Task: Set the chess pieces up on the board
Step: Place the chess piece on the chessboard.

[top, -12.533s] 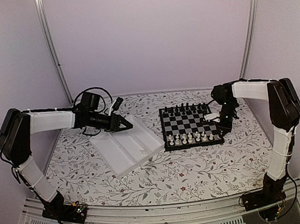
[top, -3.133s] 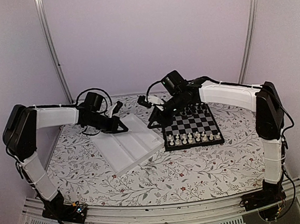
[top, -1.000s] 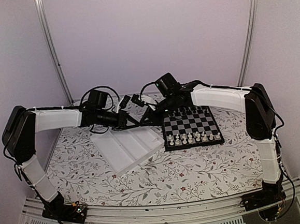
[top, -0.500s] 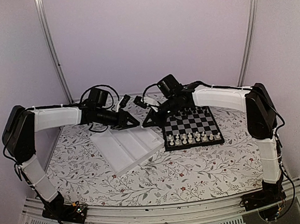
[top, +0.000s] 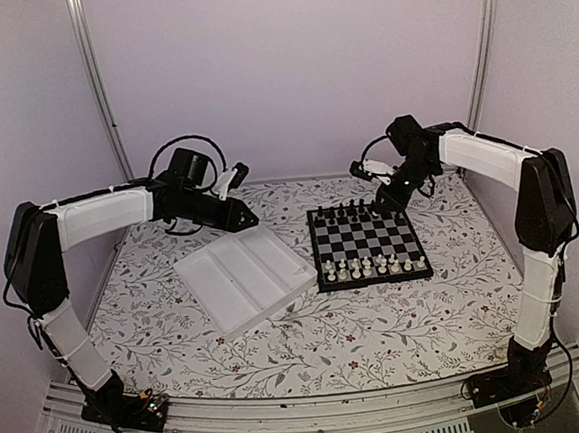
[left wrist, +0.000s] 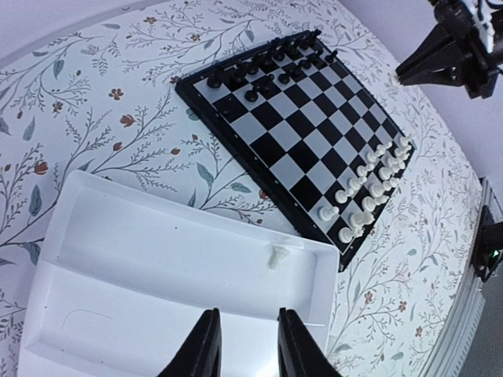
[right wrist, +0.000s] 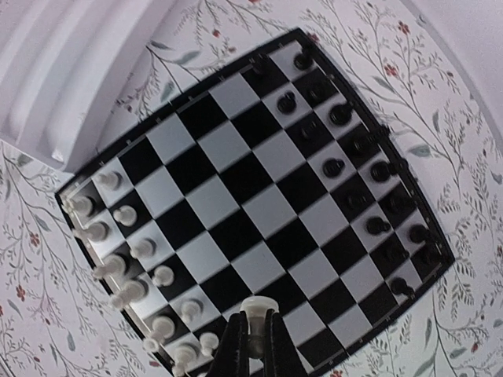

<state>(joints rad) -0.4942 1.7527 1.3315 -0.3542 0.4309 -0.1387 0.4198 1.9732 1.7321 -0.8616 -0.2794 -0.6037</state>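
My left gripper point(left wrist: 247, 320) has drawn back over the tray point(left wrist: 141, 236), jaws slightly spread and empty; one white piece point(left wrist: 278, 257) lies there. Handoff looks done: the right gripper point(right wrist: 253, 334) has swung over the board point(right wrist: 236, 200), pinching a white chessman point(right wrist: 258, 308). Placement next, I judge.

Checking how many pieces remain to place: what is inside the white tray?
One white chess piece sits in the white tray, in the compartment beside the board. No other piece shows; the left hand covers a strip of it.
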